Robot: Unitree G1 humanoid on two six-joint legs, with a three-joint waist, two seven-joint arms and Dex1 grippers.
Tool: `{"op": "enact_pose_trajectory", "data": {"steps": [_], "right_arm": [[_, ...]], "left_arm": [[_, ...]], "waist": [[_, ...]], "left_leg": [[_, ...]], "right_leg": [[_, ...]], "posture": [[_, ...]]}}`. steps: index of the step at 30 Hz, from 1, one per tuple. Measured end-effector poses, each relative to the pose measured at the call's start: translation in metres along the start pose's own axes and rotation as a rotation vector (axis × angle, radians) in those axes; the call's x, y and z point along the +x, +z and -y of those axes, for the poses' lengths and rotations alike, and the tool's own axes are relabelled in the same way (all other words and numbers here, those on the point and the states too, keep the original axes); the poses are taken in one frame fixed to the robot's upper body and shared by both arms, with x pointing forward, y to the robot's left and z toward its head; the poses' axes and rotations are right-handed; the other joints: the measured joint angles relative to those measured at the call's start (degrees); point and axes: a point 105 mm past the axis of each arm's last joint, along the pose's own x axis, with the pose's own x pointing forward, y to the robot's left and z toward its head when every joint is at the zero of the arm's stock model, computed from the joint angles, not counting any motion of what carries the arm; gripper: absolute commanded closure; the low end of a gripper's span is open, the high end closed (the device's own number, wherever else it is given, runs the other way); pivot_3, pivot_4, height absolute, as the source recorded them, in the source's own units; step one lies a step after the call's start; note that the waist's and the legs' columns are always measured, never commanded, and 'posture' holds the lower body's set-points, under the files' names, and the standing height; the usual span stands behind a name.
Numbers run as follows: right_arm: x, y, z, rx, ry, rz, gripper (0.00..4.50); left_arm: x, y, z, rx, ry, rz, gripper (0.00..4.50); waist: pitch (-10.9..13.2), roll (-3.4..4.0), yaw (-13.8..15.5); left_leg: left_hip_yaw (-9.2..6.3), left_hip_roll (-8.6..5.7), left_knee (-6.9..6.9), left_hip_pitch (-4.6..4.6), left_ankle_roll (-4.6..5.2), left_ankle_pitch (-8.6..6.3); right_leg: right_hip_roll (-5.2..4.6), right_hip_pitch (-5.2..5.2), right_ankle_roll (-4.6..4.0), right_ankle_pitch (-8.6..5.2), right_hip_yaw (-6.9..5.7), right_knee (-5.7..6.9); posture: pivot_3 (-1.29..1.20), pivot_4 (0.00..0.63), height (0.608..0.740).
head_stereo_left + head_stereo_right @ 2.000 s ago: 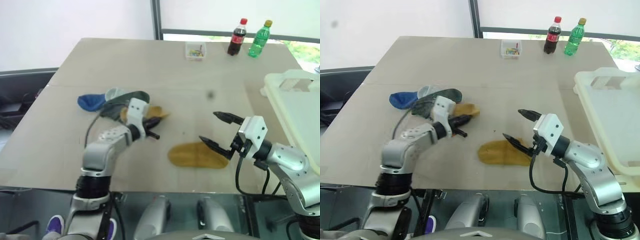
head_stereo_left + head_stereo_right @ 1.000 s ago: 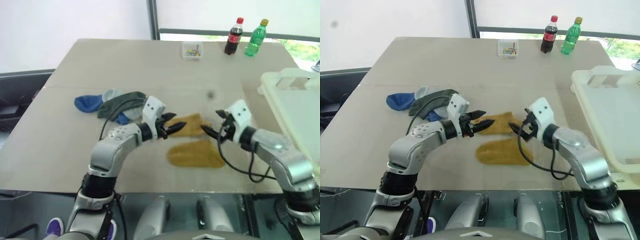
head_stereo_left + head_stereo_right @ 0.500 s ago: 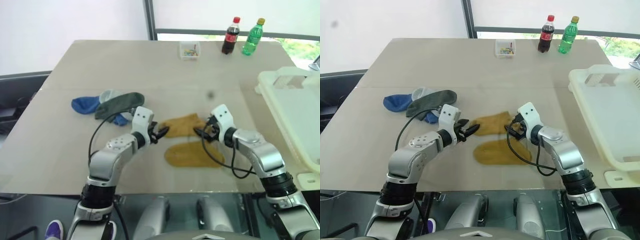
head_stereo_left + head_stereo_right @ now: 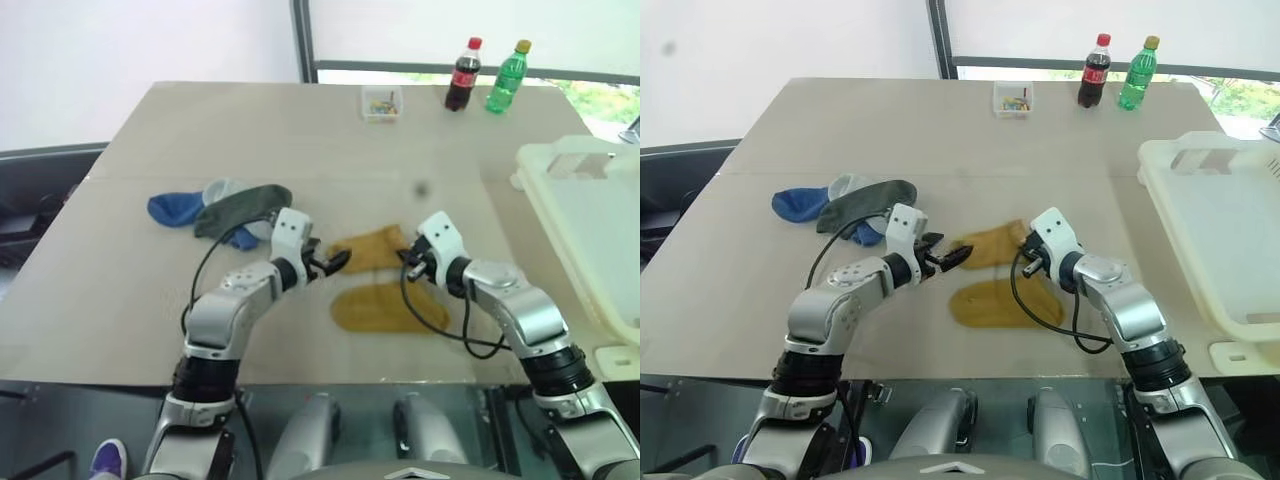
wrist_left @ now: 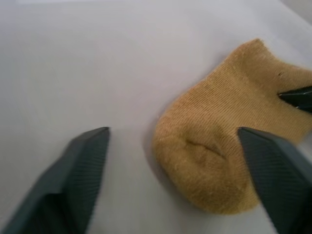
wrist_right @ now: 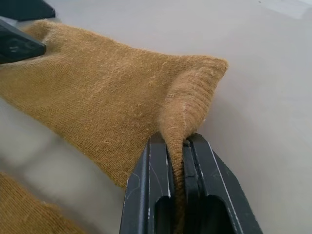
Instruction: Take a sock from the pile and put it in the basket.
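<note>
Right wrist view shows the right gripper point(image 6: 178, 146) pinching the mustard sock point(image 6: 97, 107) cuff; left gripper point(image 5: 175, 161) gapes wide. Lift straight up, then carry right to the basket point(image 4: 1200, 160).

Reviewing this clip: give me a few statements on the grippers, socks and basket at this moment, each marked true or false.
1. The right gripper is shut on the edge of a mustard sock. True.
2. The left gripper also pinches that sock. False: its fingers stand open with the sock's toe end between them.
3. A second mustard sock lies flat on the table, nearer the robot. True.
4. A sock already lies in the basket. False: no sock can be seen in it.
5. The blue sock lies beside the two bottles. False: it lies in the pile on the robot's left.
</note>
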Motion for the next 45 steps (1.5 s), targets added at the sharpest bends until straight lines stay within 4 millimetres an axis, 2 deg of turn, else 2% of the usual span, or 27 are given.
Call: {"op": "enact_pose_trajectory", "data": {"steps": [3, 11, 18, 20, 22, 25, 28, 31, 34, 40, 45], "right_arm": [[-0.001, 0.000, -0.001, -0.002, -0.001, 0.001, 4.50], [-0.002, 0.000, -0.001, -0.001, -0.002, 0.006, 4.50], [-0.003, 0.001, -0.003, 0.007, 0.004, 0.012, 4.50], [-0.006, 0.005, -0.006, 0.016, 0.026, 0.041, 4.50], [-0.014, 0.013, -0.011, 0.013, 0.056, 0.085, 4.50], [-0.036, 0.027, -0.017, -0.005, 0.105, 0.156, 4.50], [-0.057, 0.032, -0.025, -0.011, 0.141, 0.178, 4.50], [-0.077, 0.021, -0.039, -0.006, 0.181, 0.131, 4.50], [-0.089, 0.008, -0.047, 0.014, 0.195, 0.073, 4.50], [-0.099, -0.005, -0.048, 0.051, 0.143, 0.028, 4.50], [-0.100, -0.016, -0.046, 0.067, 0.104, -0.012, 4.50]], "left_arm": [[0.000, 0.000, -0.003, 0.005, 0.008, -0.002, 0.91], [0.001, -0.003, -0.005, 0.014, 0.010, -0.016, 4.33], [0.004, -0.003, 0.002, 0.037, -0.012, -0.008, 4.42], [0.004, 0.001, 0.006, -0.016, -0.050, 0.024, 4.42], [-0.001, 0.009, 0.010, -0.107, -0.117, 0.066, 4.42], [-0.020, 0.021, 0.016, -0.199, -0.248, 0.095, 4.42], [-0.039, 0.019, 0.021, -0.215, -0.336, 0.053, 4.42], [-0.058, -0.001, 0.029, -0.227, -0.404, -0.054, 4.42], [-0.067, -0.013, 0.036, -0.224, -0.437, -0.119, 4.42], [-0.067, -0.027, 0.042, -0.184, -0.441, -0.180, 4.42], [-0.060, -0.027, 0.042, -0.132, -0.424, -0.174, 4.42]], "waist": [[0.00, 0.00, -0.03], [0.01, -0.01, -0.02], [0.02, -0.01, 0.00], [0.04, -0.02, -0.01], [0.06, -0.02, -0.03], [0.07, -0.02, -0.11], [0.07, -0.02, -0.19], [0.08, -0.01, -0.10], [0.08, -0.02, 0.12], [0.08, -0.02, 0.12], [0.08, -0.02, 0.22]], "left_leg": [[0.00, 0.01, 0.00, 0.00, 0.00, 0.00], [-0.01, 0.00, -0.02, -0.10, 0.00, 0.00], [-0.01, 0.00, -0.03, -0.15, 0.00, -0.01], [-0.01, 0.01, -0.03, -0.28, 0.00, 0.00], [-0.03, 0.03, -0.03, -0.37, 0.00, 0.00], [-0.04, 0.04, -0.09, -0.40, -0.01, -0.01], [-0.04, 0.06, -0.14, -0.36, -0.01, -0.02], [-0.05, 0.07, -0.17, -0.38, -0.01, -0.03], [-0.03, 0.08, -0.17, -0.39, -0.01, -0.03], [-0.02, 0.13, -0.16, -0.39, -0.02, -0.02], [-0.04, 0.13, -0.16, -0.49, -0.02, -0.03]], "right_leg": [[0.01, -0.01, 0.00, 0.00, 0.00, 0.00], [-0.01, -0.05, 0.00, 0.00, -0.01, -0.06], [-0.01, -0.08, 0.00, 0.00, -0.01, -0.08], [-0.01, -0.22, 0.00, 0.00, -0.01, -0.07], [-0.01, -0.32, 0.00, 0.00, -0.02, -0.06], [-0.01, -0.34, 0.00, 0.00, -0.04, -0.09], [-0.01, -0.31, 0.00, -0.01, -0.04, -0.15], [-0.02, -0.31, -0.01, -0.02, -0.05, -0.20], [-0.06, -0.27, 0.00, -0.03, -0.06, -0.33], [-0.24, -0.26, -0.18, -0.14, -0.05, -0.38], [-0.25, -0.28, -0.02, -0.04, -0.09, -0.50]], "posture": [[0.00, 0.150, 0.740], [0.00, 0.150, 0.740], [0.00, 0.150, 0.740], [0.00, 0.150, 0.740], [0.00, 0.150, 0.740], [0.00, 0.150, 0.740], [0.00, 0.150, 0.740], [0.00, 0.150, 0.740], [0.00, 0.150, 0.740], [0.00, 0.150, 0.740], [0.00, 0.150, 0.740]]}}
